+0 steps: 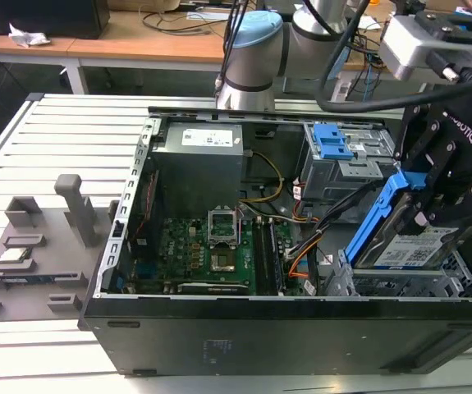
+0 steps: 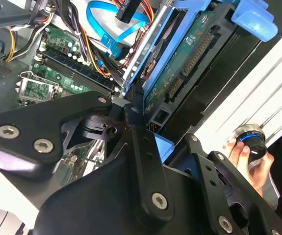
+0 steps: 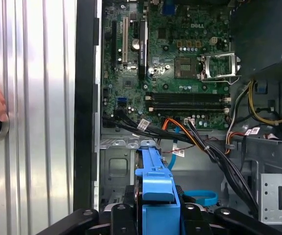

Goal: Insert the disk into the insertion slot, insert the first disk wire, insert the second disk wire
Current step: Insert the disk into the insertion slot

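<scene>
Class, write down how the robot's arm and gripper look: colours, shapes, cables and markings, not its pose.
The arm is built of silver-grey tubes with rounded joints and a light blue cap. Black cables hang along it, and a pale grey box sits near the wrist. The gripper is matt black, with angular linked fingers, silver screws and white lettering.
</scene>
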You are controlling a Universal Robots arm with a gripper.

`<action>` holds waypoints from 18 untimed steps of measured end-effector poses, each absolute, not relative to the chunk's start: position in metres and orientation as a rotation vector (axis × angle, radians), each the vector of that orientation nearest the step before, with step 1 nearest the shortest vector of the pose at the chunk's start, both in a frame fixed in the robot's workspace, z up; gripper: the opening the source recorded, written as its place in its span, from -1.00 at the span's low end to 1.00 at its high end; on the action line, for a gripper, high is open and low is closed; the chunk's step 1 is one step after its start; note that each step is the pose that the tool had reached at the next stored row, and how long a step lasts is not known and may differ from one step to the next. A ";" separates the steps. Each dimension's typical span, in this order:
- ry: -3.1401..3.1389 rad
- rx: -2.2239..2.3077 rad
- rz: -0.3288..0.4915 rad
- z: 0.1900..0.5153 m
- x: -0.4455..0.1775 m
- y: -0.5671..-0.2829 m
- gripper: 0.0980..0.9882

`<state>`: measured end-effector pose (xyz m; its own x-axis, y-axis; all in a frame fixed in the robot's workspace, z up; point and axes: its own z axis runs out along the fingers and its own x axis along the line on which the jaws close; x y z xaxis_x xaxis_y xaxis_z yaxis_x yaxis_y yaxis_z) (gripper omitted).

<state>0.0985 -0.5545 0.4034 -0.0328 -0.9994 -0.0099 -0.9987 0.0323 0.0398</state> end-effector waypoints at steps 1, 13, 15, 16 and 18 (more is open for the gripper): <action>-2.242 2.170 -0.055 0.402 0.098 -0.554 -0.40; -2.242 2.170 -0.055 0.390 0.098 -0.555 -0.40; -2.242 2.170 -0.055 0.390 0.098 -0.554 -0.40; -2.242 2.170 -0.055 0.390 0.098 -0.554 -0.40; -2.242 2.170 -0.055 0.390 0.098 -0.554 -0.40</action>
